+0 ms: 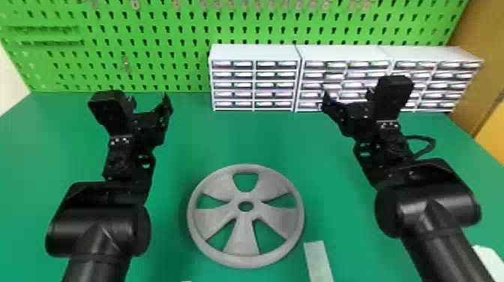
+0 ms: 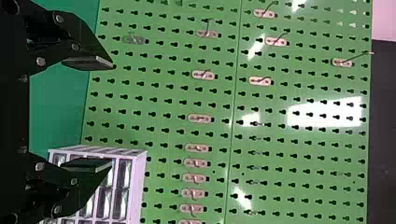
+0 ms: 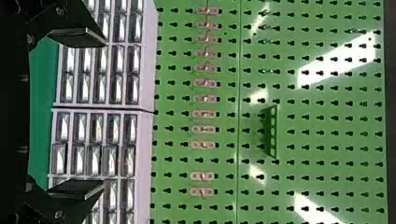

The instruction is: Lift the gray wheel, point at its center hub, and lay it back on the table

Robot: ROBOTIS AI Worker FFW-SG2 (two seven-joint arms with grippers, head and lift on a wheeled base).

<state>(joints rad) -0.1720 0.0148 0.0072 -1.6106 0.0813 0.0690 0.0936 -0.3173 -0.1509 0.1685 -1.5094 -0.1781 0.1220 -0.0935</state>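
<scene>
strip (image 1: 318, 262) of pale, flat stuff at the near side, just beside the wheel (image 1: 243, 240) but apart from it, probably of no use here. then the wheel itself, gray and spoked, flat on the green table (image 1: 232, 135) between left arm (image 1: 101, 232) and right arm (image 1: 431, 210), perhaps centered so as to suit a grip from both sides. center hub (image 1: 245, 196) in plain sight, pierced by a round hole: handy for pointing at, once lifted. farther out, beyond the wheel, left gripper (image 2: 112, 114) and right gripper (image 3: 103, 113), raised over the table, one to either side, nothing held in either. in both, fingers (image 2: 88, 62) spread well apart, likely to leave room for the rim (image 1: 245, 261). no lift begun; next, probably, a move back and down to opposite edges of the wheel. with too shallow or uneven a pinch, a tilt or slip quite possible. at the back, white drawer cabinets (image 1: 255, 53) against a green pegboard (image 1: 150, 15), presumably set there to keep the middle for work.
</scene>
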